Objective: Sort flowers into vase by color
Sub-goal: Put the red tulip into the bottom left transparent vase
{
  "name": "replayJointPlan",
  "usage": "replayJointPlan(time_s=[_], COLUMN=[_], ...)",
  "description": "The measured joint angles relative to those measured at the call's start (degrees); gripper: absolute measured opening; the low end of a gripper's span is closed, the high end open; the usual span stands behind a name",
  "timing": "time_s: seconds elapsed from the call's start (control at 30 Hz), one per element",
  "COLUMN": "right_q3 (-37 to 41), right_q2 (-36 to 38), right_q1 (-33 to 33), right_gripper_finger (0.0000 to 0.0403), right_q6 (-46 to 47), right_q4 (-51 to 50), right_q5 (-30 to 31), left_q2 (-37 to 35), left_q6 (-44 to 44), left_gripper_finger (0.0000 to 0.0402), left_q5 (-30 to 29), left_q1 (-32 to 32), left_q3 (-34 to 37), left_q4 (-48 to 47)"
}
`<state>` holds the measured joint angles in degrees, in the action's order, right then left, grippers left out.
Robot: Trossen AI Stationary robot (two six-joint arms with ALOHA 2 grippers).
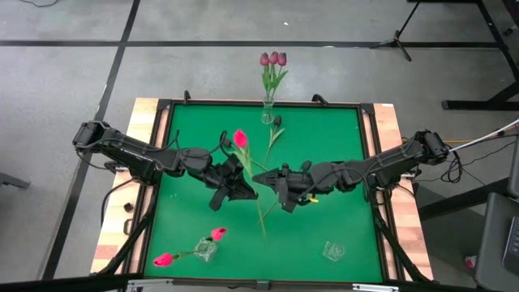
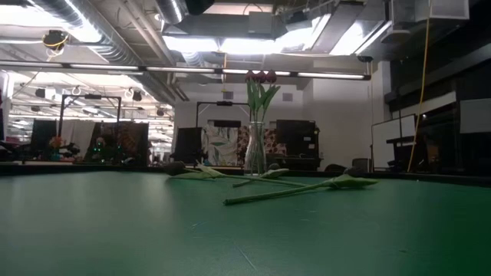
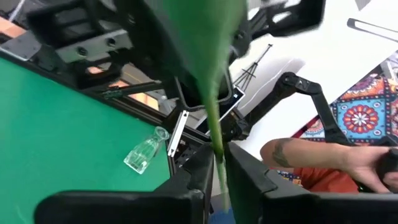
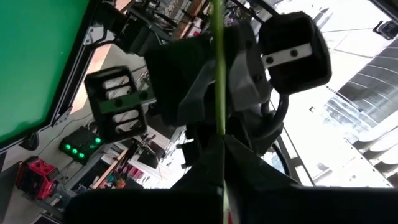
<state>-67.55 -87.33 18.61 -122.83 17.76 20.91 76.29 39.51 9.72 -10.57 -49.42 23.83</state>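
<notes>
Flower, pink-headed, hangs mid-counter, its stem pinched by the right fingers, the left fingers slightly open around it; uneven pulling could bend the stem or drop it.

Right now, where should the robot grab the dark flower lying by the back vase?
Grip the middle of the dark tulip stem, coming straight down from above. It lies flat on the green mat, so the thin stem is open from above, and the head probably crushes easily.
</notes>
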Motion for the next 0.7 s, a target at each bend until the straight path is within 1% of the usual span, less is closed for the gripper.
replayJointPlan(time_s=[0.27, 0.4, 0.53, 0.7], right_q3=[0.0, 0.0, 0.0, 0.0], right_q2=[0.0, 0.0, 0.0, 0.0], right_q1=[0.0, 0.0, 0.0, 0.0], right_gripper_finger=[0.0000, 0.0000, 0.0000, 0.0000], right_q6=[0.0, 0.0, 0.0, 0.0], right_q4=[0.0, 0.0, 0.0, 0.0], right_q5=[0.5, 1.0, 1.1, 1.1], left_q2=[0.0, 0.0, 0.0, 0.0], left_q6=[0.8, 0.8, 0.8, 0.4], left_gripper_finger=[0.0075, 0.0079, 0.0068, 0.0040], left_q5=[-1.6, -1.6, -1.6, -1.6], left_q1=[0.1, 0.0, 0.0, 0.0], left_q3=[0.0, 0.0, 0.0, 0.0], left_q4=[0.0, -0.1, -0.9, -1.9])
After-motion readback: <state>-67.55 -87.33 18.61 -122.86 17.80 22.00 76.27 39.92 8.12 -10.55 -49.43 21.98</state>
